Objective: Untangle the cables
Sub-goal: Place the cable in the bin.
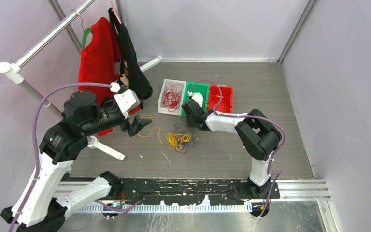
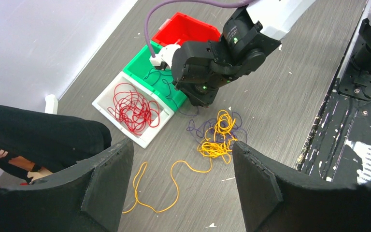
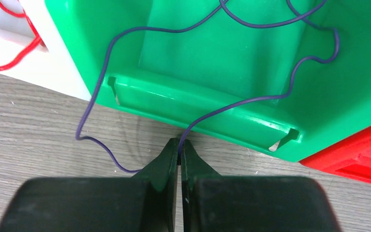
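Grey wood-grain counter (image 1: 251,87), scuffed, with white flecks. Three open bins in a row at far middle, side by side, walls touching: white bin (image 1: 163,96) left, green bin (image 3: 232,53) middle, red bin (image 1: 221,99) right. Clothes rack at far left: metal rail (image 1: 53,34) slanting, white base leg (image 1: 106,149) on counter. Green hanger (image 1: 86,36) on rail, carrying red shirt (image 1: 96,53). Black garment (image 1: 133,63) hangs just right of the shirt, overlapping its edge. Lilac walls (image 1: 198,29) on three sides. Black mounting rail (image 1: 183,186) along near edge, paint chipped.
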Available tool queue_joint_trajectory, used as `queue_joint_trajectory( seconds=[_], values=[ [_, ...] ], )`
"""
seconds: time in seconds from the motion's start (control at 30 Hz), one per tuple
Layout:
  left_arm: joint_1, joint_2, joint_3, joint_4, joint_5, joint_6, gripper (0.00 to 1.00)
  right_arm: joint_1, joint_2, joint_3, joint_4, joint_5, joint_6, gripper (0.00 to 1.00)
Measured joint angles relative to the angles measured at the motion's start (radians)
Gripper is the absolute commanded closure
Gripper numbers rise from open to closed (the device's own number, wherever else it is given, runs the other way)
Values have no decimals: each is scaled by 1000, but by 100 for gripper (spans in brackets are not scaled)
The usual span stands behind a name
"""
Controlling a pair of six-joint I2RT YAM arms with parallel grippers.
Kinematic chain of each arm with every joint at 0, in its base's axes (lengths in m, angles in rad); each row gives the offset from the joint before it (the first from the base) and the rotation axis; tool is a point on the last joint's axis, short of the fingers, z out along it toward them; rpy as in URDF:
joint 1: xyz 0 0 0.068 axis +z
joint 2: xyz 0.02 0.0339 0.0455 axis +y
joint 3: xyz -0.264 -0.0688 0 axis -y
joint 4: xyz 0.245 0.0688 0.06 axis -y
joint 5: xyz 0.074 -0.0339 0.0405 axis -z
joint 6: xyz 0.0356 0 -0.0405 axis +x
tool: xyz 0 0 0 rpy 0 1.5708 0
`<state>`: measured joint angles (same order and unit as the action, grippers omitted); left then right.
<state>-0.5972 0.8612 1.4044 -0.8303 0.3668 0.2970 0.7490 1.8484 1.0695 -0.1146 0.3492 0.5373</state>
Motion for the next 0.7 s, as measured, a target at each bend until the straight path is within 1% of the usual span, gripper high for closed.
queue_joint_trajectory(
  seconds=[0.13, 0.23, 0.3, 0.4, 0.57, 0.7],
  values=[
    [0, 0, 2, -2, 0, 1, 25, -1, -13, 2, -8, -3, -11, 99],
    [0, 0, 3, -2, 0, 3, 25, -2, -69, 8, -63, 5, -30, 99],
    [0, 0, 3, -2, 1, 3, 25, -10, -113, 45, -111, 18, -49, 99],
    [0, 0, 3, -2, 1, 3, 25, -26, -143, 143, -150, 39, -88, 99],
    [0, 0, 3, -2, 1, 3, 25, -76, -107, 271, -190, 86, -159, 99],
    [0, -2, 3, -2, 1, 3, 25, -95, 0, 328, -222, 160, -229, 99]
  ],
)
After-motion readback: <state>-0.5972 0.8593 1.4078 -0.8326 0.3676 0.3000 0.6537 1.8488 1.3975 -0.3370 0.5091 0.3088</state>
